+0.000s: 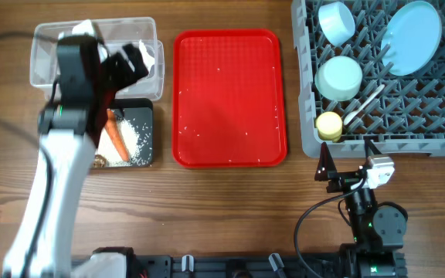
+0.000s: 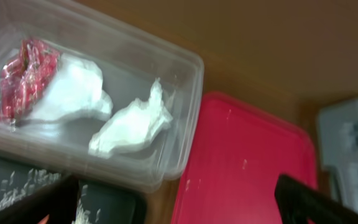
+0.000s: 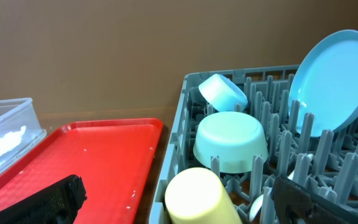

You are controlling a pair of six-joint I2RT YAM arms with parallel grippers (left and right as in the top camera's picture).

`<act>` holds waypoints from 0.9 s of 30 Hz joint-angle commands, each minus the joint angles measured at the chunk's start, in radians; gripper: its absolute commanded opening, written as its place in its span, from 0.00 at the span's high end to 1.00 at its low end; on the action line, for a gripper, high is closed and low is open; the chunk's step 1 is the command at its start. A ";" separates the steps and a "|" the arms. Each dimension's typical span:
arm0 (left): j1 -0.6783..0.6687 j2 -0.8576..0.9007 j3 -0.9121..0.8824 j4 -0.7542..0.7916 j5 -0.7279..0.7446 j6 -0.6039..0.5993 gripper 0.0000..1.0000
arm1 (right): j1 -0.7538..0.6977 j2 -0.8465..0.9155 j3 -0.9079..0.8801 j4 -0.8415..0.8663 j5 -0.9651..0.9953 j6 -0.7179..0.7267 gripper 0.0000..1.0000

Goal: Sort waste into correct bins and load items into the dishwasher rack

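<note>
Waste: wrapper point(image 2: 23, 78) and 2 napkins point(image 2: 129, 124) in the clear tub point(image 2: 188, 65); carrot point(image 1: 115, 133) in the black tray point(image 1: 147, 112). Your left arm point(image 1: 60, 154) hides the wrapper overhead — only the left wrist view shows it. Your left gripper point(image 2: 179, 208) over the tub, right gripper point(image 3: 179, 202) facing the rack point(image 3: 180, 124) — jaws of both wide apart, holding nothing.

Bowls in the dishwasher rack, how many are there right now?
2. The pale blue bowl lies tilted in the far left corner of the dishwasher rack; the mint green bowl sits just in front of it. None appears hidden.
</note>
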 commanded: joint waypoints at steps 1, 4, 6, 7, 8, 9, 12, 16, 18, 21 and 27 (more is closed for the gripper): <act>0.022 -0.285 -0.323 0.161 -0.052 0.010 0.00 | 0.004 -0.012 -0.001 0.004 0.017 -0.002 0.00; 0.038 -0.548 -0.645 0.382 -0.051 0.010 0.00 | 0.004 -0.012 -0.001 0.004 0.017 -0.001 0.00; 0.040 -0.748 -0.892 0.577 -0.043 0.050 0.00 | 0.004 -0.012 -0.001 0.004 0.017 -0.001 0.00; 0.040 -0.814 -0.964 0.623 -0.033 0.074 0.00 | 0.004 -0.012 -0.001 0.004 0.017 -0.001 0.00; 0.040 -0.879 -1.019 0.636 -0.020 0.095 0.00 | 0.004 -0.012 -0.001 0.004 0.017 -0.001 0.00; 0.040 -0.915 -1.045 0.634 -0.016 0.104 0.00 | 0.004 -0.012 -0.001 0.004 0.017 -0.002 0.00; 0.040 -1.033 -1.109 0.591 0.003 0.149 0.00 | 0.004 -0.012 -0.001 0.004 0.017 -0.001 0.00; 0.040 -1.117 -1.120 0.480 0.042 0.206 0.00 | 0.004 -0.012 -0.001 0.004 0.017 -0.001 0.00; 0.040 -1.144 -1.120 0.432 0.043 0.212 0.00 | 0.004 -0.012 -0.001 0.004 0.017 -0.002 0.00; 0.040 -1.201 -1.120 0.374 0.042 0.212 0.00 | 0.004 -0.012 -0.001 0.004 0.017 -0.002 0.00; 0.040 -1.315 -1.120 0.335 0.035 0.238 0.00 | 0.004 -0.012 -0.001 0.004 0.017 -0.001 0.00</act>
